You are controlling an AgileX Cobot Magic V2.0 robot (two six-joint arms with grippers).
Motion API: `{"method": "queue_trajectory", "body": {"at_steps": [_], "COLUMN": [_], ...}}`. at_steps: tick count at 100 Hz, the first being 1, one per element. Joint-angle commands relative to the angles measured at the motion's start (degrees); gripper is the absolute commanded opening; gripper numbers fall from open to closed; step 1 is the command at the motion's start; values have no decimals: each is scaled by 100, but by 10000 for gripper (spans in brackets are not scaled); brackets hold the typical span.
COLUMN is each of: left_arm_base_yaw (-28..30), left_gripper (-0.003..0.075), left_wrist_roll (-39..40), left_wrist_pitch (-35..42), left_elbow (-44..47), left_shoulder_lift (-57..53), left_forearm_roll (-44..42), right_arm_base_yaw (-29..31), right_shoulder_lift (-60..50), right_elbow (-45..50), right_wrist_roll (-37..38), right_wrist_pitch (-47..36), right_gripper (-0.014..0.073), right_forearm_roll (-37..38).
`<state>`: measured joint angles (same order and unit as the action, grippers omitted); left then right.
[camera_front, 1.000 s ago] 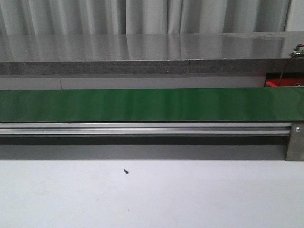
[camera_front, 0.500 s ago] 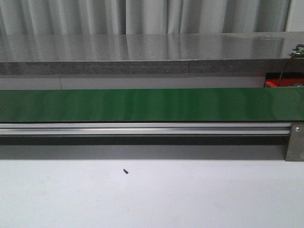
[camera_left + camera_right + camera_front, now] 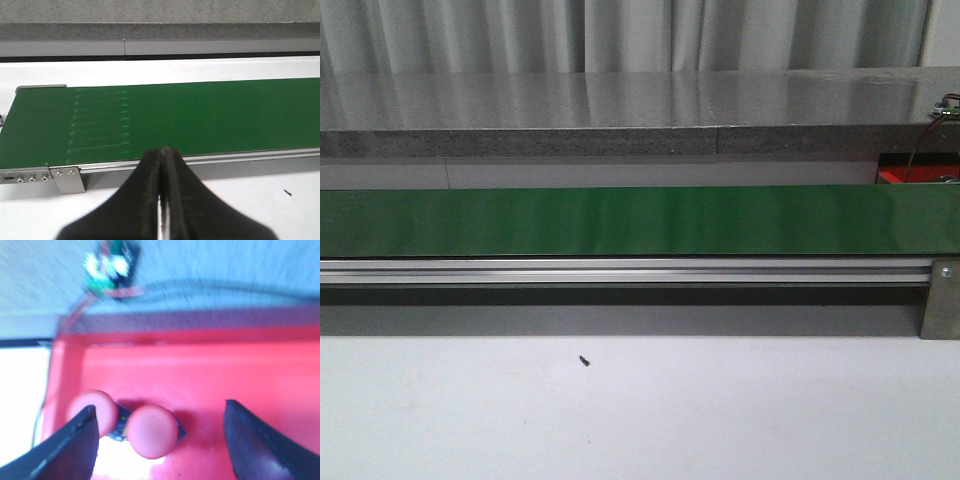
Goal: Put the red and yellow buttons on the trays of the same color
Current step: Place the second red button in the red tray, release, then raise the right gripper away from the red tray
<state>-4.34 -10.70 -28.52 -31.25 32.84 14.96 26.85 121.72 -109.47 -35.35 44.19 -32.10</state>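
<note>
Left hand (image 3: 161, 165) clenched over green belt (image 3: 200, 115); right hand (image 3: 160, 440) released above red tray (image 3: 200, 365).

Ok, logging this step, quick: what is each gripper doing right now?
Left gripper: closed, empty, above the table edge by the green belt.
Right gripper: open, holding nothing, over the red tray with two red buttons in it.

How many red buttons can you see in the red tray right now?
2. One red button lies between the right hand's open fingers; the other red button sits beside it, partly behind one finger. More may be hidden outside this blurry wrist view of the red tray.
</note>
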Motion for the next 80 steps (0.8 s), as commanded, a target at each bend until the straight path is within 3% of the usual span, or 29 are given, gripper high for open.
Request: {"method": "queue_trajectory", "body": {"at_steps": [1, 24, 44, 80], "left_arm_base_yaw": [-42, -42, -42, -42], "left_gripper": [-20, -20, -20, -20], "left_wrist_roll": [1, 1, 1, 1], "left_wrist_pitch": [396, 396, 396, 396], "left_elbow": [-152, -152, -152, -152], "left_shoulder_lift": [-1, -1, -1, -1], "left_forearm_roll": [112, 112, 112, 112], "right_arm_base_yaw": [8, -304, -1018, -2194], "right_shoulder_lift": [-756, -1662, -2519, -4432], "right_elbow": [-206, -116, 463, 3102], "right_wrist_roll": [-182, -283, -518, -561], "right_wrist_pitch": [-78, 120, 44, -1223], "right_gripper": [529, 520, 477, 477], "right_forearm_roll": [-194, -216, -216, -216]}}
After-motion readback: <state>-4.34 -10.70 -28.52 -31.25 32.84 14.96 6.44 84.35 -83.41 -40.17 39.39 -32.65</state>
